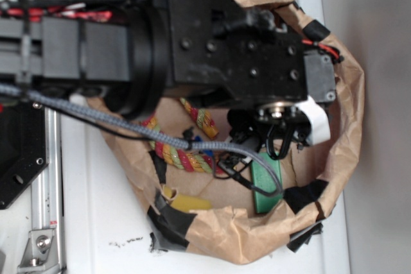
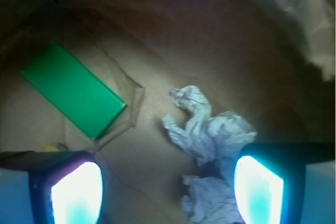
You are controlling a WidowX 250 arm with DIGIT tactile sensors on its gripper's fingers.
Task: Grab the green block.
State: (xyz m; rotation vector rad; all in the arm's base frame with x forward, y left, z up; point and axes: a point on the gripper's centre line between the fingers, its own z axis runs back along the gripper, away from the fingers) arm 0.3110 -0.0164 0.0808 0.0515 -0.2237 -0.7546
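While exterior hides it | wrist: crumpled paper (image 2: 207, 129) | green block's whole top

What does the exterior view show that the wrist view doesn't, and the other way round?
Only the exterior view shows the robot arm, the colourful rope, a yellow object and the paper bag's taped rim. Only the wrist view shows the crumpled white paper between the open gripper's glowing fingers, and the green block's whole flat top. Both show the green block lying untouched on the brown bag floor; in the exterior view it is partly hidden by a cable.
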